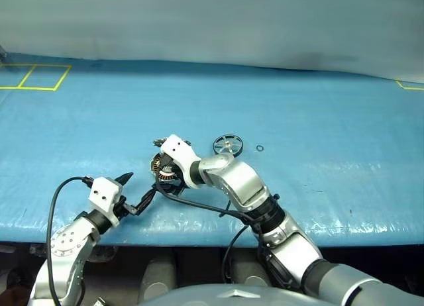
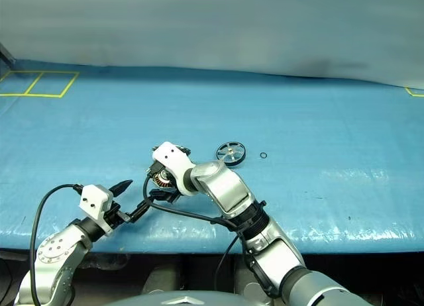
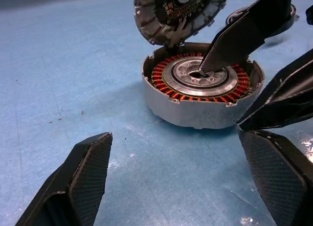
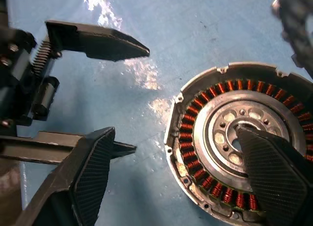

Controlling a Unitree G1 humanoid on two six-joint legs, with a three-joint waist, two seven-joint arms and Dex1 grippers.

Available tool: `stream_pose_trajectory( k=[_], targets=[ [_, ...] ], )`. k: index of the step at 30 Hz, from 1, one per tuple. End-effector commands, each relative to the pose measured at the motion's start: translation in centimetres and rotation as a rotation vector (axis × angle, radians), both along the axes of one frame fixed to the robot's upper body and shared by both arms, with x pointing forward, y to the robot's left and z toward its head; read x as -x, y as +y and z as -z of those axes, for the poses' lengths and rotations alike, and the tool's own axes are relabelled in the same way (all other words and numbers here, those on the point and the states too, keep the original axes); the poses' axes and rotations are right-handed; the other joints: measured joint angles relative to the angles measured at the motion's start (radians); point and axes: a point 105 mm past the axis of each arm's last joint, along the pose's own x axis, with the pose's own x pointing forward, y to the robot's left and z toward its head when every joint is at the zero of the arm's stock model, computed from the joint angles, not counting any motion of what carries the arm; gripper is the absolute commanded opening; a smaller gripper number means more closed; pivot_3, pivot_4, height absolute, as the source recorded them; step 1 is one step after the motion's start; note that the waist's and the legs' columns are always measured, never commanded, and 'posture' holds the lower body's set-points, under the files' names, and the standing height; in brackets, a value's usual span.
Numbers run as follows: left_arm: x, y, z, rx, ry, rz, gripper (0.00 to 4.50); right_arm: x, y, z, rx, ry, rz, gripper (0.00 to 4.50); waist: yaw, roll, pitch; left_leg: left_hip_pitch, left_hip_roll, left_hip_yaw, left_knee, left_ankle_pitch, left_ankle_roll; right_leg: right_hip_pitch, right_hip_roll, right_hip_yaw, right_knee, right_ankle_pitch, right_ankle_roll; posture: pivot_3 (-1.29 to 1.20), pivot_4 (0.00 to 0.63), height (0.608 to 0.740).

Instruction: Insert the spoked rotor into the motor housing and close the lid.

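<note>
The motor housing (image 3: 203, 89) sits on the blue table, showing its ring of copper windings and pale centre. Its lid (image 3: 178, 11) stands up open on the hinge at the far side. My right gripper (image 4: 174, 133) is open over the housing; one finger (image 3: 234, 35) touches the centre hole, while the other is outside the rim, clear of the wall. Open and empty, my left gripper (image 1: 141, 185) hovers just short of the housing on its near left. The spoked rotor (image 1: 227, 145) lies flat on the table to the right of the housing, apart from both grippers.
A small dark ring (image 1: 260, 148) lies just right of the rotor. Yellow tape squares (image 1: 36, 77) mark the far left of the blue table (image 1: 318, 107), and another yellow corner (image 1: 411, 86) is at the far right. A grey wall rises behind it.
</note>
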Motion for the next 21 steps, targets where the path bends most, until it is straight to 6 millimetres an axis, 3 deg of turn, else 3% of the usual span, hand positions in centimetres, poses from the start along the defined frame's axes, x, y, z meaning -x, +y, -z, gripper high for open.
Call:
stream_pose_trajectory(
  k=[1, 6, 12, 15, 21],
  targets=[
    [-0.2, -0.4, -1.0, -0.003, -0.047, 0.018, 4.50, 0.0, -0.4, -5.4, -0.183, -0.077, 0.002, 4.13, 0.000, 0.000, 0.000, 0.000, 0.000, 0.000, 0.000, 0.000, 0.000, 0.000, 0.000, 0.000, 0.000, 0.000, 0.000, 0.00, 0.150, 0.740],
    [-0.7, -1.0, -1.2, 0.006, -0.054, 0.048, 4.50, 1.2, -2.9, -6.7, -0.257, -0.064, -0.018, 4.13, 0.002, 0.000, 0.000, -0.001, 0.000, -0.001, -0.001, 0.000, 0.000, 0.000, 0.000, 0.000, 0.000, 0.000, 0.000, 0.00, 0.150, 0.740],
    [-1.3, -1.5, -1.3, 0.005, -0.054, 0.091, 4.50, 2.4, -7.1, -4.9, -0.223, -0.122, -0.035, 4.13, 0.004, 0.000, 0.000, -0.002, 0.000, 0.000, 0.000, 0.000, 0.000, 0.000, 0.000, 0.000, -0.001, 0.000, 0.000, 0.00, 0.150, 0.740],
    [-1.6, -1.7, -1.4, 0.009, -0.052, 0.117, 4.50, 1.1, -9.7, -3.6, -0.151, -0.222, 0.077, 4.13, 0.003, 0.000, 0.000, -0.002, 0.000, 0.000, 0.000, 0.000, 0.000, 0.000, 0.000, 0.000, -0.001, 0.000, 0.000, 0.00, 0.150, 0.740],
    [-1.9, -2.4, -1.8, 0.029, -0.062, 0.179, 4.50, -3.9, -17.3, -0.8, 0.022, -0.292, 0.511, 4.13, 0.005, -0.001, 0.000, -0.002, 0.000, 0.001, 0.001, 0.000, 0.000, 0.000, 0.000, 0.000, -0.001, 0.000, 0.001, 0.00, 0.150, 0.740]
  ],
)
